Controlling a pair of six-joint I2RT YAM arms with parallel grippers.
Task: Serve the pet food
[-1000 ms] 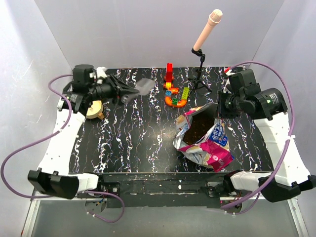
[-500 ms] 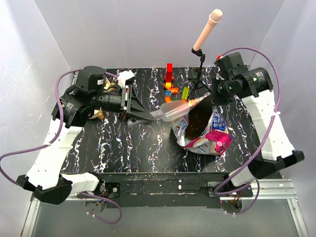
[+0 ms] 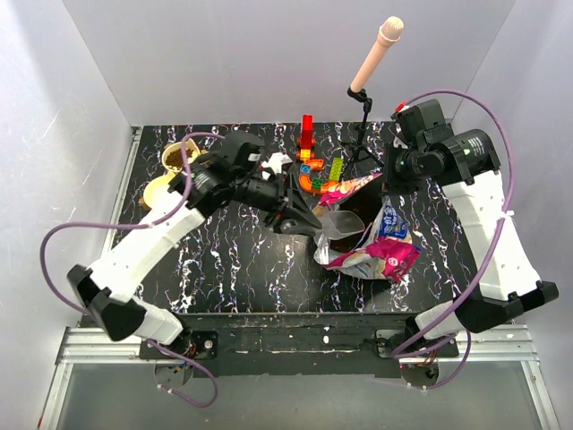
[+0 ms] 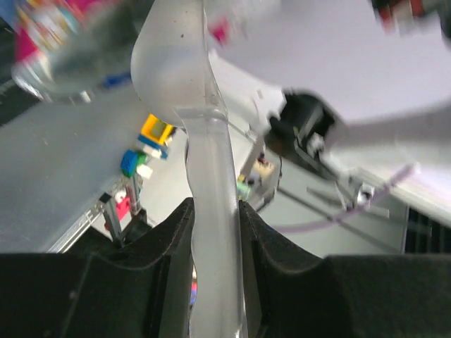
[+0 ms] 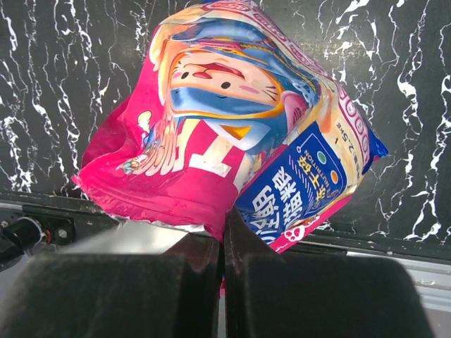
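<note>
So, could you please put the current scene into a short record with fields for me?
left claw: shut on the handle of the scoop
scoop: clear plastic, bowl end at the mouth of the bag
right claw: pinching the bag's edge, holding it up
pet food: dark mass inside the open bag
tan bowls: far left of the table, away from the scoop
toy blocks: behind the bag

Black marbled tbl (image 3: 224, 260) w/ food bag (image 3: 380, 255), toy blocks (image 3: 313, 170), bowls (image 3: 159, 188), mic stand (image 3: 363, 148).
</note>
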